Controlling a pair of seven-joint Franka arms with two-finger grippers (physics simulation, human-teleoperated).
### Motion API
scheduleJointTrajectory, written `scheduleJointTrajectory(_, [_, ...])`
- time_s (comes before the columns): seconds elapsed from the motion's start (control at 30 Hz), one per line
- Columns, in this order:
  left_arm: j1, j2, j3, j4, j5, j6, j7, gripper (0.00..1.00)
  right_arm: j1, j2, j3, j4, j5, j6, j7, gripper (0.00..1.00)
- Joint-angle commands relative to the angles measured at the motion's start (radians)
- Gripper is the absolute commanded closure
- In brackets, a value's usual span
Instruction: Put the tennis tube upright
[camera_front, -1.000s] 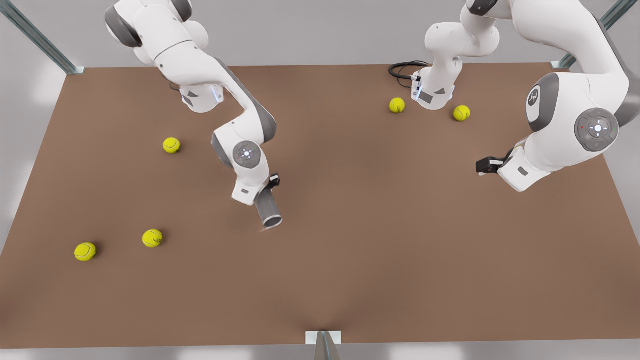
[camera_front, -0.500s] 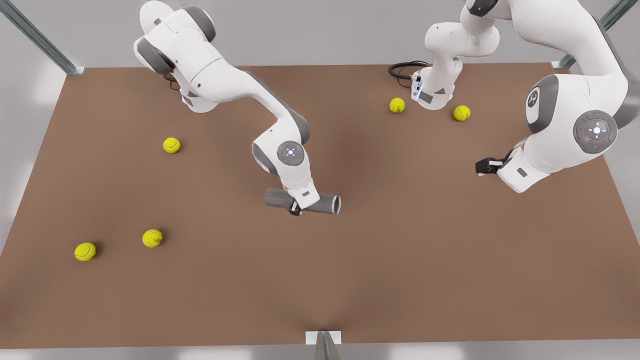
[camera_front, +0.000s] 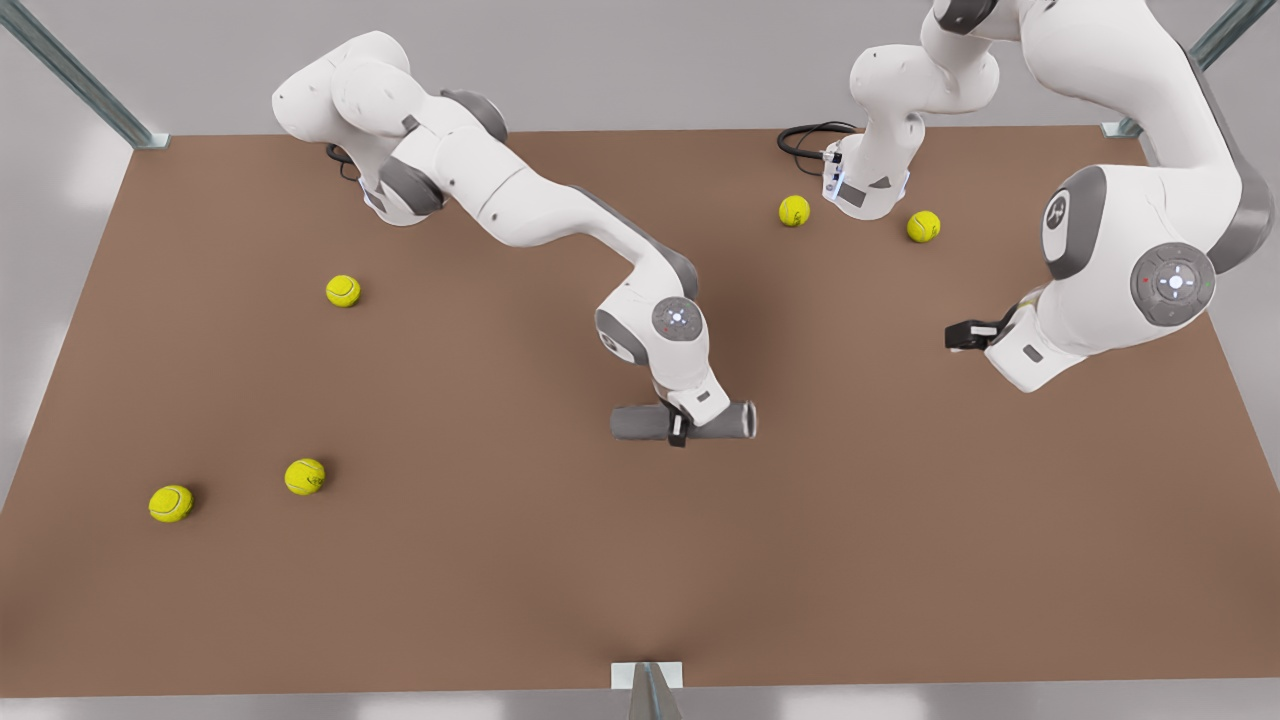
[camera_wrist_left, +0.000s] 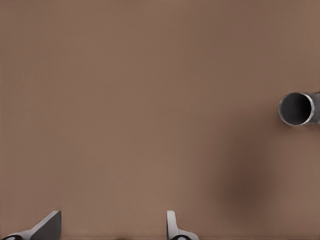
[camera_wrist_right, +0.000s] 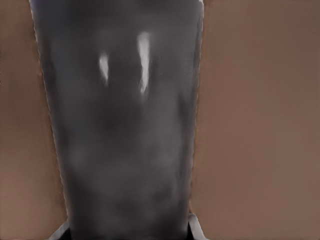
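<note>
Now the right claw (camera_front: 677, 432) clamps the tennis tube (camera_front: 640, 423) mid-length (lying level); left claw (camera_front: 958, 336) gapes empty.

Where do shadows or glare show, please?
Front view: a soft shadow darkens the table near the right end effector gripping the tennis tube. Right wrist view: two white glints on the tube. Left wrist view: a dim shadow patch beyond the open, waiting left end effector.
</note>
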Motion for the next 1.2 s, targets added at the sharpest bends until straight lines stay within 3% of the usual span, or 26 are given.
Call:
scheduleJointTrajectory(0.0, [0.0, 0.0, 0.0, 0.0, 0.0, 0.0, 0.002, 0.0, 0.0, 0.0, 0.0, 0.0, 0.0, 0.0, 0.0, 0.0])
scheduleJointTrajectory(0.13, [0.0, 0.003, 0.0, 0.0, 0.0, -0.001, 0.0, 0.0, -0.012, -0.017, 0.002, 0.003, 0.005, -0.02, 0.0, 0.0])
scheduleJointTrajectory(0.2, [0.0, 0.003, 0.0, -0.002, 0.0, -0.001, 0.0, 0.0, -0.093, -0.159, -0.005, -0.001, 0.049, -0.26, 0.017, 0.0])
scheduleJointTrajectory(0.3, [0.0, 0.023, 0.0, -0.002, -0.014, 0.005, -0.009, 0.0, -0.429, -0.474, 0.002, -0.034, 0.057, -0.641, 0.297, 0.0])
scheduleJointTrajectory(0.37, [0.063, 0.14, 0.008, 0.001, -0.33, 0.075, -0.075, 0.0, -0.598, -0.616, 0.0, -0.125, 0.052, -0.765, 0.554, 0.0])
scheduleJointTrajectory(0.4, [0.097, 0.264, 0.018, 0.001, -0.589, 0.144, -0.104, 0.0, -0.684, -0.811, 0.005, -0.403, 0.052, -0.638, 0.594, 0.0])
scheduleJointTrajectory(0.43, [0.129, 0.362, 0.023, 0.001, -0.725, 0.158, -0.098, 0.0, -0.733, -0.859, 0.008, -0.482, 0.06, -0.617, 0.595, 0.0])
scheduleJointTrajectory(0.5, [0.141, 0.479, 0.023, 0.003, -0.943, 0.221, -0.011, 0.0, -0.851, -0.879, 0.011, -0.494, 0.143, -0.6, 0.557, 0.0])
scheduleJointTrajectory(0.57, [0.166, 0.591, 0.021, 0.001, -1.115, 0.224, 0.294, 0.0, -0.862, -0.878, 0.009, -0.495, 0.071, -0.571, 0.557, 0.0])
scheduleJointTrajectory(0.63, [0.16, 0.675, 0.009, 0.003, -1.183, 0.284, 0.56, 0.0, -0.848, -0.867, 0.009, -0.505, 0.065, -0.578, 0.6, 0.0])
scheduleJointTrajectory(0.67, [0.158, 0.689, -0.043, 0.003, -1.184, 0.357, 0.591, 0.0, -0.844, -0.85, 0.009, -0.509, 0.06, -0.583, 0.763, 0.0])
scheduleJointTrajectory(0.73, [0.144, 0.721, -0.066, 0.003, -1.204, 0.405, 0.627, 0.0, -0.787, -0.824, 0.011, -0.503, -0.08, -0.583, 0.733, 0.0])
scheduleJointTrajectory(1.03, [0.117, 0.671, -0.066, -0.161, -1.239, 0.419, 0.698, 0.0, -0.848, -0.821, 0.009, -0.483, -0.043, -0.604, 0.63, 0.0])
scheduleJointTrajectory(1.17, [0.072, 0.672, -0.066, -0.164, -1.305, 0.422, 0.696, 0.0, -0.851, -0.821, 0.009, -0.483, -0.04, -0.617, 0.629, 0.0])
